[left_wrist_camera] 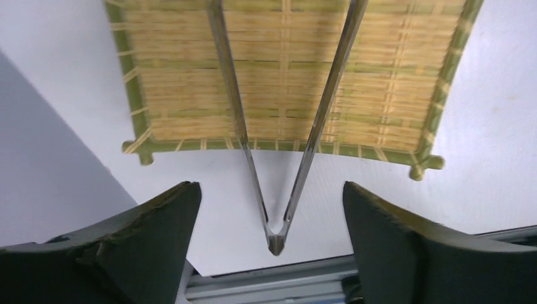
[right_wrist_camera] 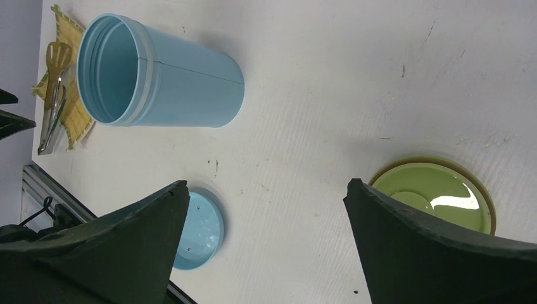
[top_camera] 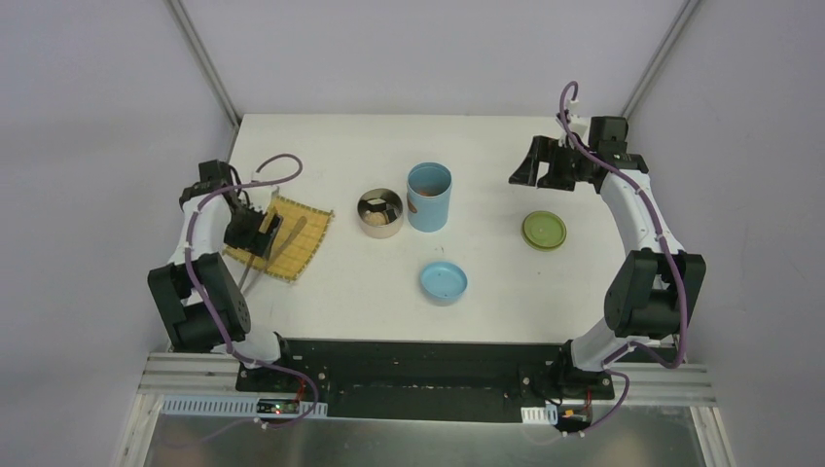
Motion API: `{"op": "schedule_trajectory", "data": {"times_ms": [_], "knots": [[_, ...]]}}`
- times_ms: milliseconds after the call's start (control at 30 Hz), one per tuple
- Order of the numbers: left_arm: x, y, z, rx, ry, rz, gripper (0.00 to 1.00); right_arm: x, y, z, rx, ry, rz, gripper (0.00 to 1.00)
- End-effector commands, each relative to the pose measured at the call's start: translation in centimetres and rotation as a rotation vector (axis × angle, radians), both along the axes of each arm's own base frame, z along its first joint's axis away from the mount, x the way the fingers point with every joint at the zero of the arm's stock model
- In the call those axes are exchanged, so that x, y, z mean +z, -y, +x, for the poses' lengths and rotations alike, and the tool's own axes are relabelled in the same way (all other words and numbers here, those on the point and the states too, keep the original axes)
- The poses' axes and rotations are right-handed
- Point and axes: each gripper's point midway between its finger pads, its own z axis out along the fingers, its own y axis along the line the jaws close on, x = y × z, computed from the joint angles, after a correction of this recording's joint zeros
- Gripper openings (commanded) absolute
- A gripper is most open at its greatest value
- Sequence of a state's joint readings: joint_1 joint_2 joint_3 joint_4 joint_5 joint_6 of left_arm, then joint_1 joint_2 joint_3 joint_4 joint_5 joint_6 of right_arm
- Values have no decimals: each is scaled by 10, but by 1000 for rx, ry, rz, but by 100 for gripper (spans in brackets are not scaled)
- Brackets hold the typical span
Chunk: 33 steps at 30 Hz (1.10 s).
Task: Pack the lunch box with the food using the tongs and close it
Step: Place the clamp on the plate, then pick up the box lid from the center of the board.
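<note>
My left gripper (left_wrist_camera: 269, 187) and right gripper (right_wrist_camera: 266, 183) both have fingers apart, holding nothing. The tongs (left_wrist_camera: 277, 237) lie between my left fingers, partly on the mat (left_wrist_camera: 285, 69). They look thin, stiff and slippery, so I'd squeeze both arms near the joined end.

The light-blue cylinder (top_camera: 429, 199) stands upright and open. Just beside it on the left sits the short steel bowl (top_camera: 379, 213), uncovered, with dark contents that may be food pieces. The blue lid (top_camera: 443, 282) lies on the cylinder's near side and the olive-green lid (top_camera: 543, 231) lies to its right. The slim silver tongs (left_wrist_camera: 320, 120) lie flat well to its left, arms spread.
</note>
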<state>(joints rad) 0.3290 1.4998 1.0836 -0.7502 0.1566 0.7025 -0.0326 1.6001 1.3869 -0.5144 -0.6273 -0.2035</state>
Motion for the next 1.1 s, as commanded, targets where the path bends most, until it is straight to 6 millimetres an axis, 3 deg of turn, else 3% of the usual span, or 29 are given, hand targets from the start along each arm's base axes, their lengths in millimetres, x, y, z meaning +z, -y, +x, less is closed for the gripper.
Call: {"op": "schedule_trajectory", "data": {"times_ms": [0, 67, 200, 433, 533, 667, 767, 867, 1067], "knots": [[64, 7, 9, 33, 130, -24, 94, 11, -2, -8, 43, 42, -21, 98], [86, 11, 12, 48, 178, -38, 99, 9, -4, -14, 72, 43, -21, 98], [120, 27, 16, 35, 282, -82, 99, 5, -18, -36, 194, 74, -55, 98], [155, 67, 20, -5, 423, -128, 99, -32, -85, -111, 553, 100, -140, 98], [158, 80, 18, 1, 441, -162, 99, -47, -106, -144, 739, 165, -179, 99], [151, 94, 8, -3, 418, -200, 99, -68, -120, -194, 1062, 278, -175, 86], [146, 100, 2, -6, 403, -209, 99, -87, -121, -220, 1285, 381, -194, 78], [145, 103, 0, 3, 402, -220, 99, -102, -125, -233, 1419, 447, -195, 74], [144, 110, -2, 11, 396, -248, 99, -119, -145, -219, 1469, 546, -239, 67]]}}
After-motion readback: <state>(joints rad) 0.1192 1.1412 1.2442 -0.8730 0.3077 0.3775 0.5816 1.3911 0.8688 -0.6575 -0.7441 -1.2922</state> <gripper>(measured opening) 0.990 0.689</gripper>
